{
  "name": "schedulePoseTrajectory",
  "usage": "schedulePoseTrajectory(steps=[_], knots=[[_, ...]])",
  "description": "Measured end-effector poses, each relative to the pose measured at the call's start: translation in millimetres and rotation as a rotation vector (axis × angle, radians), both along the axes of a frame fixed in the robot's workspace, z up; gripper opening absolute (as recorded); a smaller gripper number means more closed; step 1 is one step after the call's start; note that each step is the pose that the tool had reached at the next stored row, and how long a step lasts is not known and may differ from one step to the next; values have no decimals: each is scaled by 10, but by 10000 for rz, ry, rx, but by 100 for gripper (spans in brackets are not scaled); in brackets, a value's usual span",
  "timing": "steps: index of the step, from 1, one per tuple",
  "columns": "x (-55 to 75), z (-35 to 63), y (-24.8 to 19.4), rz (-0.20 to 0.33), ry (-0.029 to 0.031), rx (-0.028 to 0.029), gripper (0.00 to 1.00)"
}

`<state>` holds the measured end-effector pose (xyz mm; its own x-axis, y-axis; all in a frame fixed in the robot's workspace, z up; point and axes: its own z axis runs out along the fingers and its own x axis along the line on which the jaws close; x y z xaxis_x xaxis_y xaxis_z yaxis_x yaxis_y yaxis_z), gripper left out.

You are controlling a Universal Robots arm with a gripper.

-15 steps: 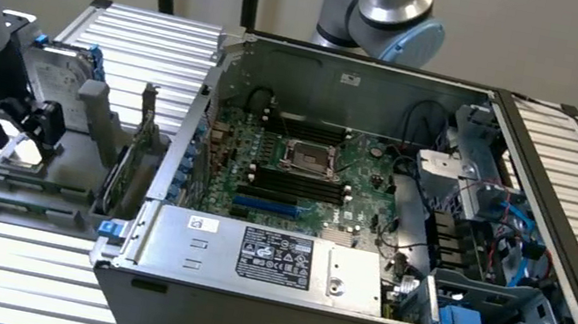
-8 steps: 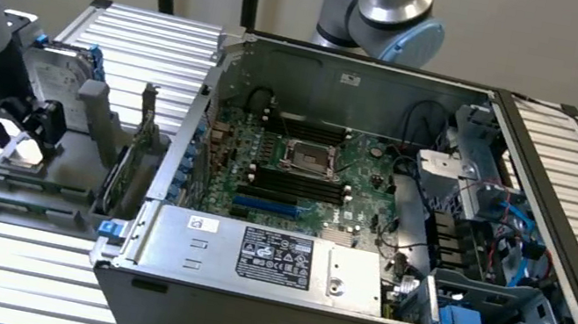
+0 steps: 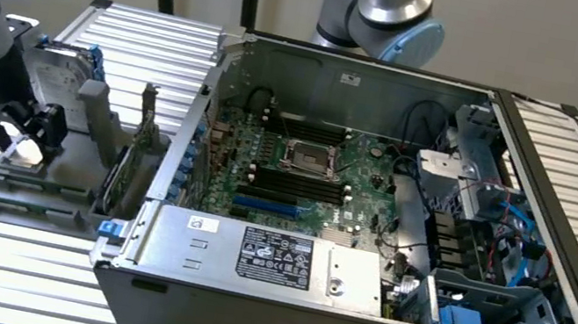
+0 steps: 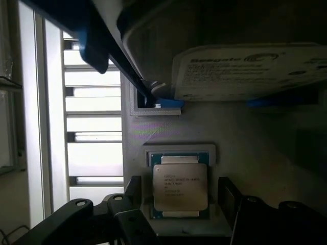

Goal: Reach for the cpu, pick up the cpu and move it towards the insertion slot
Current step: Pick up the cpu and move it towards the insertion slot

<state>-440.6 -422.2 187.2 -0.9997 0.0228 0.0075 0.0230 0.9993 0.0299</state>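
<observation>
The cpu (image 4: 180, 186), a flat silvery square chip with printed text, lies in a shallow grey holder (image 4: 179, 149). In the exterior view the cpu (image 3: 29, 155) is on a grey fixture left of the computer case. My gripper (image 4: 180, 196) is low over it and open. Its dark fingers (image 4: 134, 193) stand on either side of the chip, with a gap on each side. The gripper (image 3: 19, 139) hangs from the arm at the exterior view's left. The insertion slot (image 3: 310, 157), a shiny framed socket with a dark centre, sits on the motherboard inside the open case.
An upright silver hard drive (image 4: 250, 71) with blue clips stands on the fixture just beyond the chip. The case walls (image 3: 177, 151) rise between the fixture and the motherboard. Black memory slots (image 3: 297, 186) flank the socket. A second arm (image 3: 382, 9) is behind the case.
</observation>
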Motion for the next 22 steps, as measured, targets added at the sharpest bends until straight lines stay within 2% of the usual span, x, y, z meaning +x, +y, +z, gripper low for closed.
schedulePoseTrajectory(steps=[22], knots=[[21, -26, 11, 2, -1, 1, 71]])
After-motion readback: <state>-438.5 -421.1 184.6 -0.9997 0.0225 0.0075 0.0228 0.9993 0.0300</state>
